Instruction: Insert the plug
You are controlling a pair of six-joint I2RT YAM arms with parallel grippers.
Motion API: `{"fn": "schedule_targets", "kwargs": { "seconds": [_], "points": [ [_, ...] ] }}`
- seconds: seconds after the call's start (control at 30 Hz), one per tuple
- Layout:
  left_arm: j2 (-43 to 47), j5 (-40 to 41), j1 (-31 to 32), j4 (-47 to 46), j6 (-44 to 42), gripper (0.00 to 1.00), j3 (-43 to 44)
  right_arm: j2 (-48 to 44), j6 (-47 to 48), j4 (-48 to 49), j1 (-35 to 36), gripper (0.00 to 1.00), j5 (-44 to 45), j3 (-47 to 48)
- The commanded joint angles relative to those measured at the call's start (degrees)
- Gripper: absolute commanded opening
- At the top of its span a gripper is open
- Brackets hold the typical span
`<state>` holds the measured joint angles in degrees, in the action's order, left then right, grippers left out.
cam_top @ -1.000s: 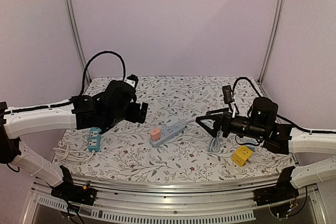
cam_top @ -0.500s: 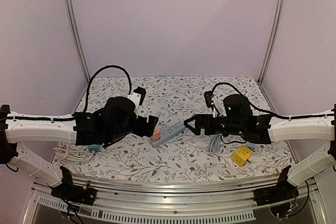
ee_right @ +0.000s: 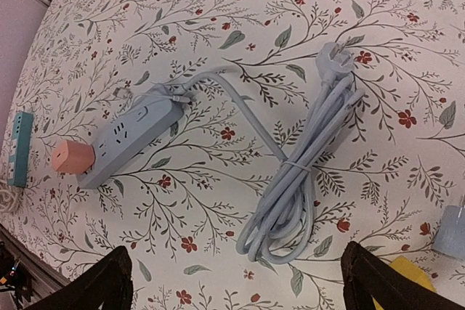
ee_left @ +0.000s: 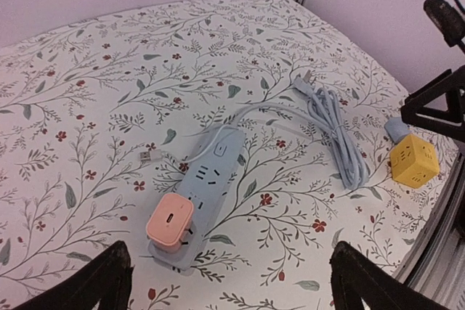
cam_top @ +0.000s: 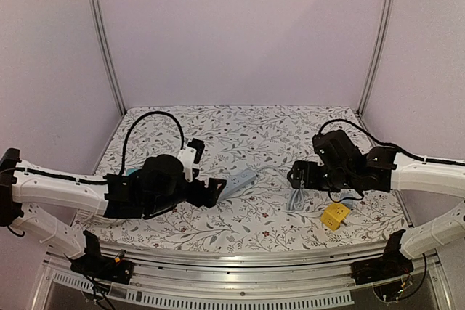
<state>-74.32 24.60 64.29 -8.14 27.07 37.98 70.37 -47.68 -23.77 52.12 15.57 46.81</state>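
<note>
Two power strips (ee_left: 211, 179) (ee_right: 20, 147), one pink plug (ee_left: 169, 221), one yellow cube (ee_left: 413, 161)

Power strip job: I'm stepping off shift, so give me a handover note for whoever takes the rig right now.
Left pincer: open, empty, hovering near the pink adapter.
Right pincer: open, empty, above the coiled cord.
Power strip lies between both pincers. The pink adapter sits on one end of it; full seating is unclear. The cord's plug lies loose, unplugged.
Done: nothing gripped.
Left: confirm which plug, grasp it, insert it.
</note>
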Motion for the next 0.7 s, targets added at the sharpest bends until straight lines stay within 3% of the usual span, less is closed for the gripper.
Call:
{"fn": "schedule_targets", "kwargs": {
  "seconds": [0.0, 0.2, 0.67],
  "points": [
    [1.9, 0.5, 2.4, -2.6, 1.3, 0.95, -1.1, 0.5, -1.8, -16.7, 0.3, 0.99, 4.3, 5.1],
    [1.9, 3.2, 4.0, -3.1, 2.1, 0.99, -1.0, 6.0, -1.1, -26.9, 0.3, 0.99, 6.0, 7.1],
    [4.5, 4.1, 4.3, -1.6, 1.7, 0.99, -1.4, 8.5, 0.1, -27.6, -2.8, 0.99, 1.5, 4.5]
  ]
}}
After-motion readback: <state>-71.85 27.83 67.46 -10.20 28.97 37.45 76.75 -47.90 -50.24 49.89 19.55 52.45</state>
